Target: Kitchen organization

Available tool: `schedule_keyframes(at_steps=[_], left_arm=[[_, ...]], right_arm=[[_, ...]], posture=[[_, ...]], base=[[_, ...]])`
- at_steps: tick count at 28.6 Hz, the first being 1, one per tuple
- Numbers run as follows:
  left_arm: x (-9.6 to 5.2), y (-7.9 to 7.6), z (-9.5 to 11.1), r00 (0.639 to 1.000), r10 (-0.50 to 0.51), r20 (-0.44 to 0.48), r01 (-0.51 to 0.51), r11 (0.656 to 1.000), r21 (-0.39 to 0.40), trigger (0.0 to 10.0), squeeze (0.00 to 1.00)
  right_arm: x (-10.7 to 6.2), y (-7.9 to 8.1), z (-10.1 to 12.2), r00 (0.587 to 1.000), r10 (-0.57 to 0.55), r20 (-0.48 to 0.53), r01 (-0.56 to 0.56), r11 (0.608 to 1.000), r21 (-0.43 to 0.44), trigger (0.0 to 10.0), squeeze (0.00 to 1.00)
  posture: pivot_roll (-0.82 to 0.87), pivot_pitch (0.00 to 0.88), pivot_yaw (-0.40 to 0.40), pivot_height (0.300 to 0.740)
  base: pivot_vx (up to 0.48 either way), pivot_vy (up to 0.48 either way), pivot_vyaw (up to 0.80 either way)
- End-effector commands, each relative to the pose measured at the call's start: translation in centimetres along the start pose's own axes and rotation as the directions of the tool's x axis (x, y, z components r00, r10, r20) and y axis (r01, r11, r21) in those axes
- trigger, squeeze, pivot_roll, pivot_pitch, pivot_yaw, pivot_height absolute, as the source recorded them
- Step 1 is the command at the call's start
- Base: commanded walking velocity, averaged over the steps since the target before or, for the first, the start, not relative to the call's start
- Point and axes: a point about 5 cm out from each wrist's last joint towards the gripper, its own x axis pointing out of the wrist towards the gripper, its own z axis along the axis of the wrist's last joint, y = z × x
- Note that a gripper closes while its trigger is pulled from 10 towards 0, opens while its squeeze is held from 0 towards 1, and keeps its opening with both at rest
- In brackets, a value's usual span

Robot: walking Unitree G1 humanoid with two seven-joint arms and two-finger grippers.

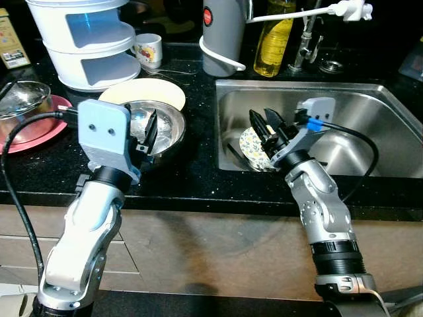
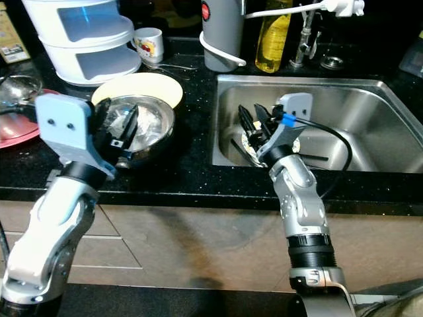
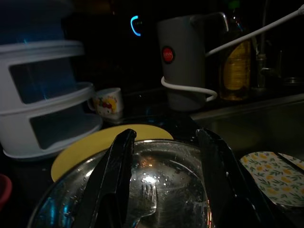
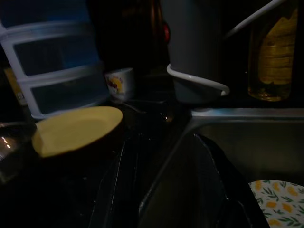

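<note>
On the black counter [image 1: 192, 178], the left gripper [image 1: 151, 132] hangs over a steel bowl [image 1: 168, 125], its two black fingers [image 3: 114, 175] spread apart with nothing held between them. Below the fingertips, in the left wrist view, a fork [image 3: 145, 202] lies in the wet bottom of that bowl. Just beyond the gripper, tucked under the bowl's far rim, sits a pale yellow plate [image 1: 152, 91]. Further out past it stand a white tiered container [image 1: 89, 43] and a small printed mug [image 1: 149, 49]. Off to the gripper's outer side, a red plate [image 1: 39, 135] carries a steel bowl [image 1: 23, 99].

Over the steel sink [image 1: 370, 99], the right gripper [image 1: 269, 129] is held about level near the sink's left wall, its fingers [image 4: 118, 190] also parted and empty. Lower than the fingertips, down in the basin, lies a white plate with a yellow floral pattern [image 1: 251, 148]. Beyond this gripper, on the counter behind the sink, stand a grey kettle [image 1: 223, 33] with a white cord looped round its base, a bottle of yellow oil [image 1: 274, 39] and the tap [image 1: 305, 43]. A black cable runs from the right wrist back across the sink's edge.
</note>
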Motion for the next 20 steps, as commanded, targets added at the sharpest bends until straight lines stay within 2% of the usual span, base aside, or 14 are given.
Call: schedule_keyframes(at_steps=[1, 6, 11, 16, 20], left_arm=[[0.0, -0.3, -0.2, 1.0, -0.013, 0.003, 0.013, 1.0, 0.015, 10.0, 0.0], [0.2, -0.6, -0.8, 1.0, -0.002, -0.013, 0.003, 1.0, 0.021, 10.0, 0.0], [0.4, -0.3, -1.0, 1.0, 0.029, -0.013, -0.028, 0.997, 0.068, 10.0, 0.0], [-0.3, 0.3, -1.9, 0.997, 0.07, -0.012, -0.068, 0.988, 0.135, 10.0, 0.0], [-0.7, 0.7, -2.4, 0.99, 0.143, -0.004, -0.141, 0.98, 0.14, 10.0, 0.0]], right_arm=[[0.1, 0.2, 0.1, 1.0, 0.015, 0.015, -0.015, 0.999, 0.036, 10.0, 0.0], [-0.1, 0.2, -0.2, 1.0, 0.017, 0.014, -0.018, 0.998, 0.056, 10.0, 0.0], [-1.0, -0.5, -1.3, 1.0, 0.002, -0.013, -0.001, 0.999, 0.052, 10.0, 0.0], [-2.1, -0.8, -2.0, 0.999, 0.011, -0.04, -0.01, 0.999, 0.034, 10.0, 0.0], [-2.4, -1.1, -2.6, 0.998, 0.011, -0.067, -0.01, 1.0, 0.013, 10.0, 0.0]], posture=[[0.12, 0.033, -0.051, 0.74], [0.12, 0.023, -0.051, 0.74], [0.13, 0.013, -0.053, 0.74], [0.12, 0.012, -0.053, 0.74], [0.12, 0.013, -0.054, 0.74]], base=[[0.0, 0.0, 0.0], [0.0, 0.0, 0.0], [0.0, 0.0, 0.0], [0.0, 0.0, 0.0], [0.0, 0.0, 0.0]])
